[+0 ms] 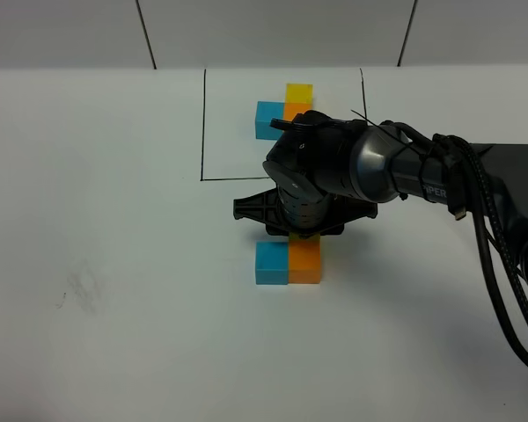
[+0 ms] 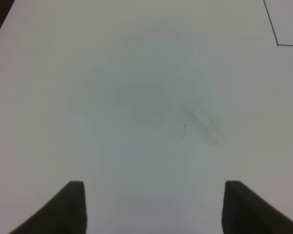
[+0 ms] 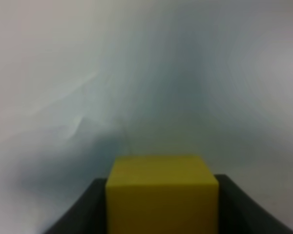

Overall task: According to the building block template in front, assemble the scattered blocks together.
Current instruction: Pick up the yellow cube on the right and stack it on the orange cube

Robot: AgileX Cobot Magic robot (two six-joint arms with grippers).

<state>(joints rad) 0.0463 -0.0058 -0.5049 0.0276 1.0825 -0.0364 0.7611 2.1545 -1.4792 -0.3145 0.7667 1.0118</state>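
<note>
1. From the high camera, the right arm [image 1: 405,171] reaches in from the right edge of the white surface [image 1: 97,220] to its middle, and its black wrist hides the right gripper [image 1: 301,230] from above.
2. Just nearer the front edge than that wrist, a blue cube [image 1: 271,263] and an orange cube [image 1: 305,261] sit side by side, faces touching, blue toward the left edge.
3. A thin sliver of yellow shows above the orange cube under the gripper; the high camera reveals no more of it.
4. The right wrist camera supplies what is hidden: a yellow cube [image 3: 161,192] fills the gap between the two dark jaws, which are clamped on its sides. The background there is blurred, so whether the cube touches the surface or the other cubes cannot be told.
5. The building block template [image 1: 282,110] lies toward the far edge, inside a thin black drawn frame [image 1: 202,123]: blue cube to the left, orange beside it, yellow behind the orange. The right arm covers part of the orange one.
6. The left wrist camera alone shows the left gripper [image 2: 154,209]: its jaws stand wide apart over bare surface, holding nothing, with a faint grey smudge [image 2: 205,124] ahead and a corner of the drawn frame at the picture's edge.
</note>
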